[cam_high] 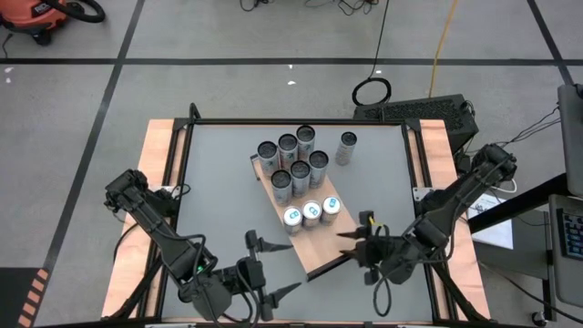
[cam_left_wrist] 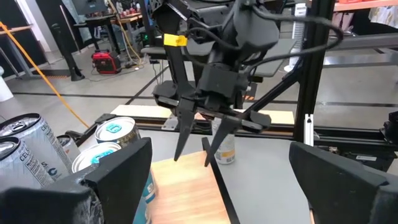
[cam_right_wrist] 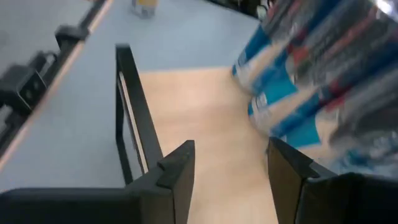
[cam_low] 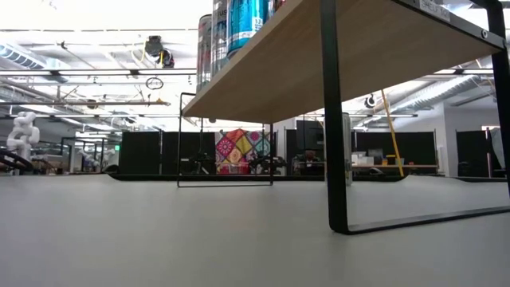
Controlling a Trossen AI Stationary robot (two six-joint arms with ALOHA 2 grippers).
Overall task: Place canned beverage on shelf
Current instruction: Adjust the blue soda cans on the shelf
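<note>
Right gripper point(cam_high: 357, 240) is hanging empty, jaws part-open, beside the shelf point(cam_high: 314, 246) front edge below nine packed cans point(cam_high: 300, 178); left gripper point(cam_high: 271, 266) is waiting wide; one can point(cam_high: 345, 148) is standing off-shelf.

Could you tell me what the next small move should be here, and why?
Probably swing the right end effector across to the lone can standing on the grey tabletop beside the shelf. Nine cans already stand on the board, this one is off it, and the right fingers hold nothing, hovering over the shelf's bare end.
</note>
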